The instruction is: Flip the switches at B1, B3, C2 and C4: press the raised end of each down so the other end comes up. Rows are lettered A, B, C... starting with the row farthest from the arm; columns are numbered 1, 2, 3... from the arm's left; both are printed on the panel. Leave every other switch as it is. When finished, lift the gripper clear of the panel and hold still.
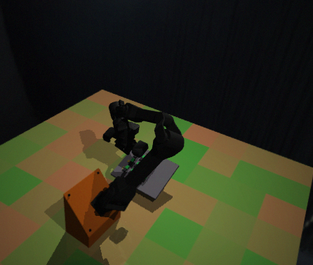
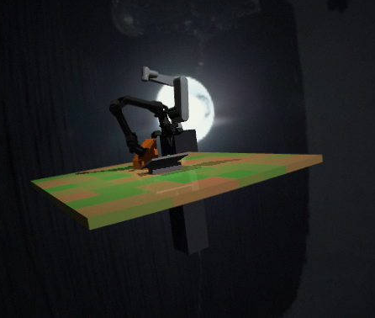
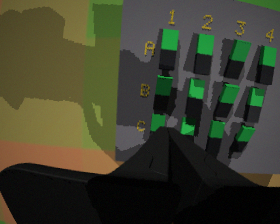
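The grey panel carries green-and-black switches. In the wrist view, switch B1 shows a dark green far half in shadow and a black near half. B3 is mid green at its far half. C2 shows bright green, its near part hidden by the fingers. C4 shows green above black. My gripper is shut and empty, its tip appearing between C1 and C2, below B1. Its height over the panel and any contact are unclear. The arm hides part of the panel in the top view.
Other switches, such as A1, A2 and B2, stand close around. An orange wedge block is beneath the arm's base. A grey post-like arm rises behind in the exterior view.
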